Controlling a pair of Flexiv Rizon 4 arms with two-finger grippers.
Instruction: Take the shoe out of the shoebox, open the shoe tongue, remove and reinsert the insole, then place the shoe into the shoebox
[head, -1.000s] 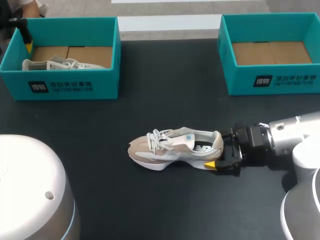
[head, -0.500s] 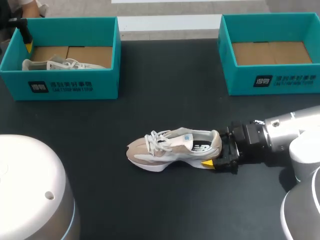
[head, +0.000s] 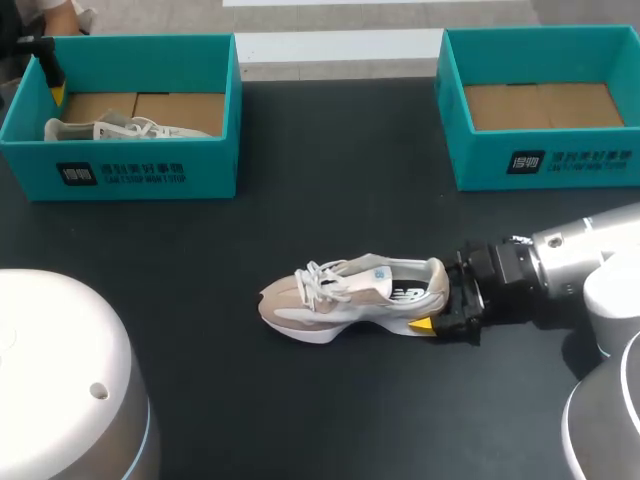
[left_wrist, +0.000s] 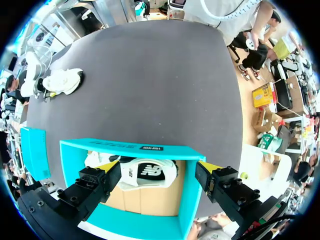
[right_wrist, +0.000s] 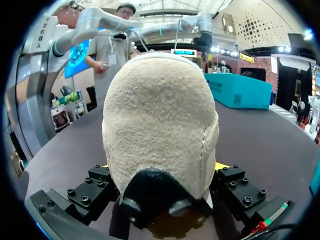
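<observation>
Suede-and-mesh shoe stands on its sole mid-desk, toe toward my left, outside both boxes. Right tool pinches its heel. Right shoebox, teal card with a brown floor, sits well apart. My guess is that opening the tongue comes next. I'd hold the heel pinned flat so the laces pull loose without tipping the shoe.

Left wrist view: left tool is spread wide above the left shoebox. A second shoe lies inside on brown card.

Right wrist view: the fuzzy, rounded heel has a black rubber tab at its base. It fills the gap between the fingers, which press it from both sides.
</observation>
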